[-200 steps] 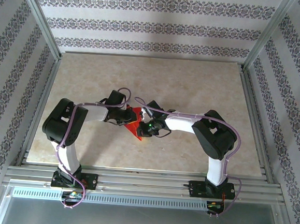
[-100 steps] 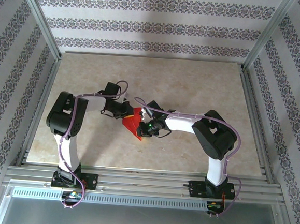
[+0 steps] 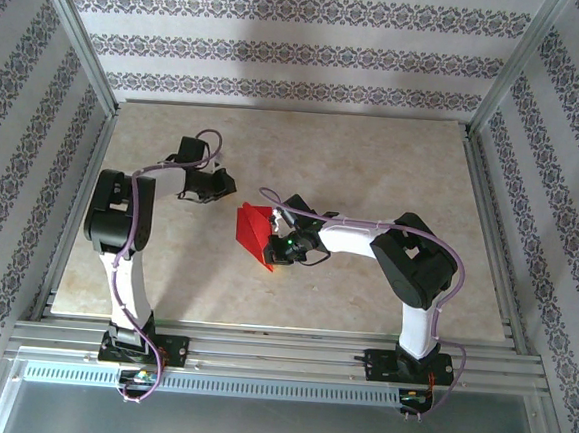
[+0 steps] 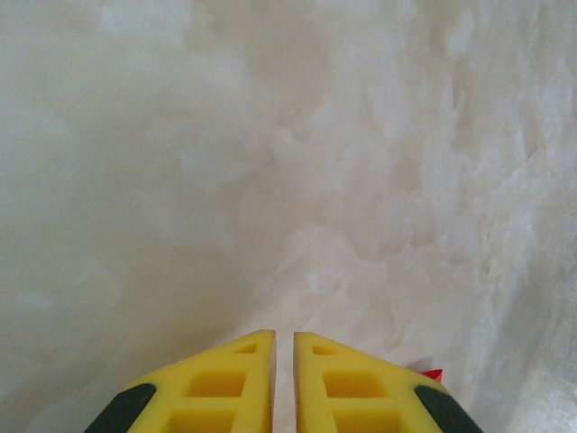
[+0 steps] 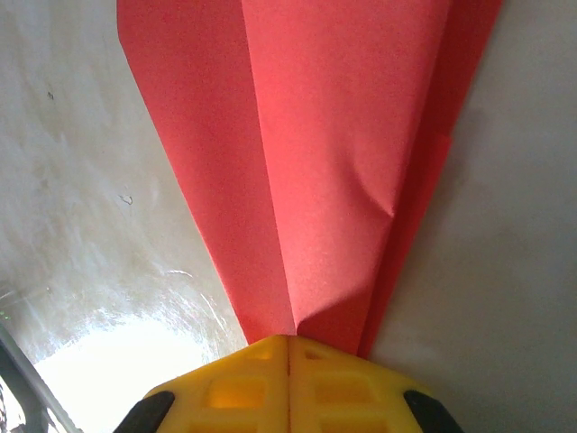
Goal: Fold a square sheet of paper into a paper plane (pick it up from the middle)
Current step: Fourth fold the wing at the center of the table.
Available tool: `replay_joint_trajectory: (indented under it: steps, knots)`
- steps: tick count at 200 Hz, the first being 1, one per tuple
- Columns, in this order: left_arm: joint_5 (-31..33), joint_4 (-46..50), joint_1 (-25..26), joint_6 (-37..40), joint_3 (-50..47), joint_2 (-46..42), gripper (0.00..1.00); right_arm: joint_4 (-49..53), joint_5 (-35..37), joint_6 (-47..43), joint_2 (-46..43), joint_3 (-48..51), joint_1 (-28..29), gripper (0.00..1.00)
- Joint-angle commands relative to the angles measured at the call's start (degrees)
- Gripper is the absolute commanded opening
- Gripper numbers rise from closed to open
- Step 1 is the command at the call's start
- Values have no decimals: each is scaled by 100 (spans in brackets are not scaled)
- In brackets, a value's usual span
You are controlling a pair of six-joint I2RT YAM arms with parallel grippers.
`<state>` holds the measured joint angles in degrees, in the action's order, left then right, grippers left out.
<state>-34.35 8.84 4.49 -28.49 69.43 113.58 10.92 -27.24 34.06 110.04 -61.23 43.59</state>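
Pinching paper plane (image 5: pixel 325 171) nose, right hand (image 5: pixel 288 347) hides tip.

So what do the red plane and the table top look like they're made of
The paper plane looks like thin matte red paper: sharp layered creases and a small dent near the pinched tip. The table top looks like glossy marble-patterned laminate or stone, cream-veined, with glare showing in the right wrist view.

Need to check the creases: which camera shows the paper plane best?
The right wrist view: the paper plane shows layered folds and a dent, pinched by the right gripper. Top external shows its whole outline, small. Left wrist catches a red sliver.
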Motion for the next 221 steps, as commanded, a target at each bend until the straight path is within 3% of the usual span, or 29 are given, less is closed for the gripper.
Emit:
replay_joint_trajectory:
  steps: [1,36,91,146,221]
  knots:
    - [5,292,140,-33,-129,-684,14,1051,422,-110,386,392,-9,7]
    - [-269,19,505,-338,-827,-1313,13,1067,365,-118,408,380,-17,7]
    - [-376,-436,1263,-737,-1380,-1112,11,1087,343,-93,447,329,-4,8]
    - [165,-252,1291,-593,-1392,-903,9,1088,343,-102,456,325,-12,8]
    - [384,-127,1280,-622,-1184,-556,8,993,189,-170,313,331,-35,8]
